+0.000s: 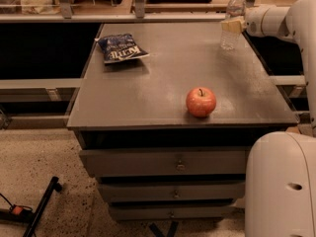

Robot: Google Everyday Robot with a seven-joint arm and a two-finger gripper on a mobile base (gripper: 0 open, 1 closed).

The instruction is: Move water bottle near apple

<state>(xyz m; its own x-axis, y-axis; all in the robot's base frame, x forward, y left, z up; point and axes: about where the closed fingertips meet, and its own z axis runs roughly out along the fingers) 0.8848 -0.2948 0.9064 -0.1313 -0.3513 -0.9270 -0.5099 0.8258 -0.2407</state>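
The water bottle [236, 5], clear with a white cap, stands upright at the far right corner of the grey table [148, 98]. My gripper [231, 25] reaches in from the right on the white arm [276, 19] and sits at the bottle's middle, overlapping it. The red-orange apple [201, 101] with a dark stem rests near the table's front edge, right of centre, well in front of the bottle.
A blue chip bag [120, 48] lies at the far left of the table. Drawers [177, 164] fill the cabinet front. My white base [281, 186] is at the lower right. A black tool [34, 209] lies on the floor at left. Shelving runs behind the table.
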